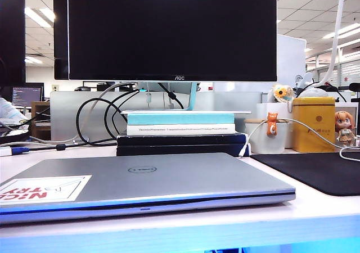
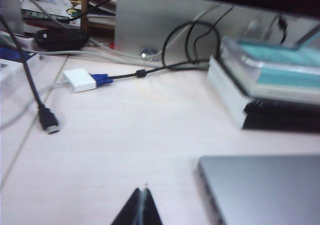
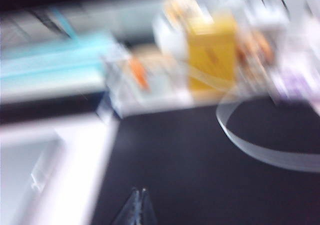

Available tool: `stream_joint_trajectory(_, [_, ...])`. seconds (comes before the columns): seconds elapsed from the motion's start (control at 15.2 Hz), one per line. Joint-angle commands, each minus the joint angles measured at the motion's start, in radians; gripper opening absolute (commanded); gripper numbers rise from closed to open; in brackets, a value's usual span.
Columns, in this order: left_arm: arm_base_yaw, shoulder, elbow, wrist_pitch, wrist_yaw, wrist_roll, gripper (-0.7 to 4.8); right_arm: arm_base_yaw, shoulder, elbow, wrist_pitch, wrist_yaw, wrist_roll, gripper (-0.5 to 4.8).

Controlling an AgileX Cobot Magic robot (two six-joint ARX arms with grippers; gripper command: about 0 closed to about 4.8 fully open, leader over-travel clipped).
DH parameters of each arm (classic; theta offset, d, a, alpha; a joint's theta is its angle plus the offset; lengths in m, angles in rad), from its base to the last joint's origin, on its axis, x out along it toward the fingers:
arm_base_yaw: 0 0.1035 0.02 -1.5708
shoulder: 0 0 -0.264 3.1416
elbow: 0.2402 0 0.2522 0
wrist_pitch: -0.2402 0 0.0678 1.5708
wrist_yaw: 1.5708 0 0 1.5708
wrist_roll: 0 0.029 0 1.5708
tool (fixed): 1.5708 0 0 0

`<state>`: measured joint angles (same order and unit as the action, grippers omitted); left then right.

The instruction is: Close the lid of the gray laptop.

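The gray laptop [image 1: 146, 188] lies flat on the white desk with its lid [image 1: 152, 177] down on the base, the round Dell logo and the white red-lettered sticker [image 1: 42, 188] facing up. In the left wrist view a corner of the laptop [image 2: 265, 187] shows. My left gripper [image 2: 141, 190] is shut and empty above bare desk, to the laptop's left. My right gripper [image 3: 139, 191] is shut and empty above the black mouse mat [image 3: 210, 165]; that view is blurred. Neither gripper appears in the exterior view.
Behind the laptop stand a stack of books [image 1: 180, 130] and the big black AOC monitor [image 1: 171, 31]. Cables [image 2: 47, 119] and a white adapter [image 2: 79, 80] lie on the left. A yellow tin [image 1: 313, 123], a white cup and figurines stand back right.
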<state>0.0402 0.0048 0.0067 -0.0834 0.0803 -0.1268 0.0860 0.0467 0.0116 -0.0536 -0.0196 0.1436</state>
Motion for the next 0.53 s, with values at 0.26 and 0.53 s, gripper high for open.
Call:
stream_joint_trajectory(0.26, [0.000, -0.003, 0.001, 0.010, -0.028, 0.048, -0.06, -0.036, 0.000, -0.004, -0.003, -0.001, -0.013, -0.04])
stream_joint_trajectory(0.53, [0.000, -0.003, 0.001, 0.010, -0.028, 0.048, -0.06, -0.036, 0.000, -0.004, -0.002, -0.001, -0.013, -0.05])
